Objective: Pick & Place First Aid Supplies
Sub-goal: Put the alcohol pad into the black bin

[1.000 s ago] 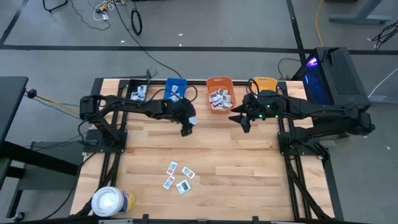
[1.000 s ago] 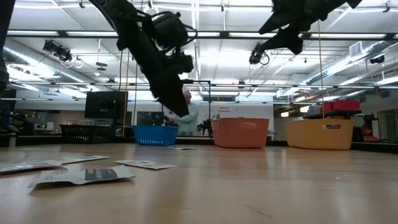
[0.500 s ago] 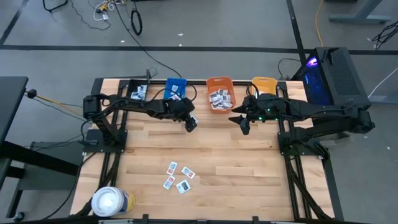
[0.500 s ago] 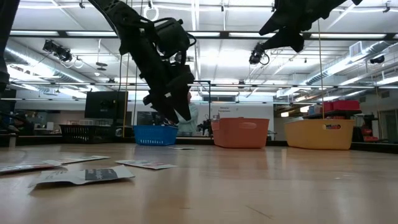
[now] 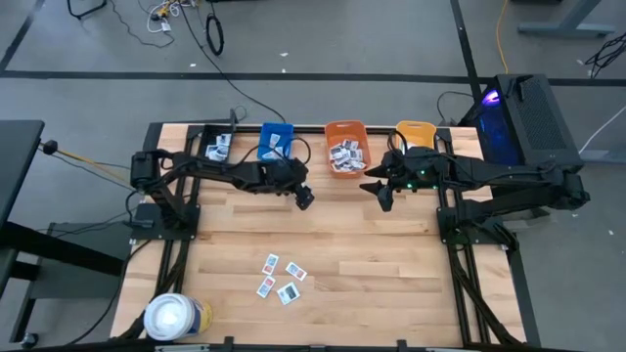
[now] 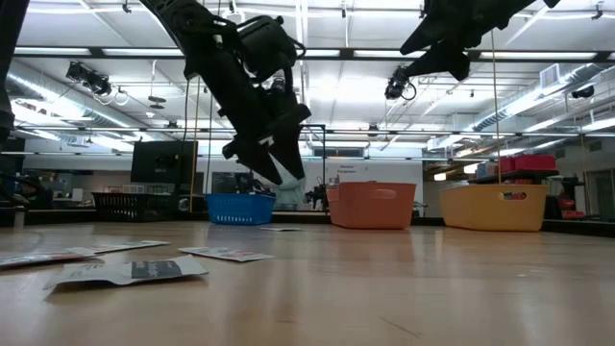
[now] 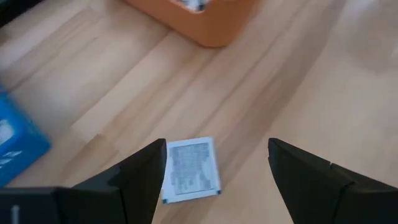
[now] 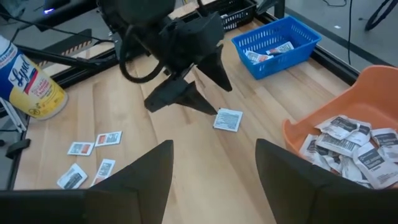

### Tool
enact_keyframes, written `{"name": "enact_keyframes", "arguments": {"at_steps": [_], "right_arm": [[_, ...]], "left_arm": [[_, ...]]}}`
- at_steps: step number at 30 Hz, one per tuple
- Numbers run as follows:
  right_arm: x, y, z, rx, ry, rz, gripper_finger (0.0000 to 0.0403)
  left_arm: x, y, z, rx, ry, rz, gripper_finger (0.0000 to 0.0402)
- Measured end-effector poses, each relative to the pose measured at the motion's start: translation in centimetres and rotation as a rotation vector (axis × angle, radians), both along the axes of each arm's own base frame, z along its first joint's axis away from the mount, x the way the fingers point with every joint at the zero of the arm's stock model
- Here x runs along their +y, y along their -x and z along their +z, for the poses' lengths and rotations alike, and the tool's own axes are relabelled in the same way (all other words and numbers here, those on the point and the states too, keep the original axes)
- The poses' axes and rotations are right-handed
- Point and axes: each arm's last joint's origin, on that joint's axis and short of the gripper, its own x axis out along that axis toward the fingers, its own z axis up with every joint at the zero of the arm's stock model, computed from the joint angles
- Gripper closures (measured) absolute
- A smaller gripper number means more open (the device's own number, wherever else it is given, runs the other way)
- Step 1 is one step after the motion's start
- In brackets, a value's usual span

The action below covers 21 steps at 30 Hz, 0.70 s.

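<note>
Along the desk's (image 5: 391, 293) far edge, from left to right: a wire basket (image 5: 217, 145), a first bin (image 5: 276, 139), a second bin (image 5: 345, 147) filled with packets (image 5: 344, 154), a third bin (image 5: 415, 132). Over the middle of the desk, near the first two bins, the left tool (image 5: 305, 198), raised off the surface, with a lone packet (image 8: 228, 119) lying flat just beneath it, in front of the gap between those bins. To its right, in front of the third bin, the right tool (image 5: 383, 197), also held in the air. Nearer the front, left of centre, a cluster of packets (image 5: 279, 278) flat on the wood. At the front left corner, a canister (image 5: 174, 317) standing upright.
</note>
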Motion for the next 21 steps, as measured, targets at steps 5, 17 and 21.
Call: {"name": "enact_keyframes", "arguments": {"at_steps": [5,17,21], "right_arm": [[0.0,0.0,0.0,-0.008,-0.021,-0.013,0.0174],[0.0,-0.2,0.3,-0.044,-0.017,-0.014,0.0174],[-0.1,-0.2,0.4,-0.052,-0.016,-0.013,0.0174]], "left_arm": [[-0.3,0.0,-0.6,0.031,-0.039,0.071,0.012],[-0.5,-0.9,-4.7,0.093,0.071,0.118,0.012],[-0.5,-1.0,-5.2,0.107,0.072,0.112,0.012]]}}
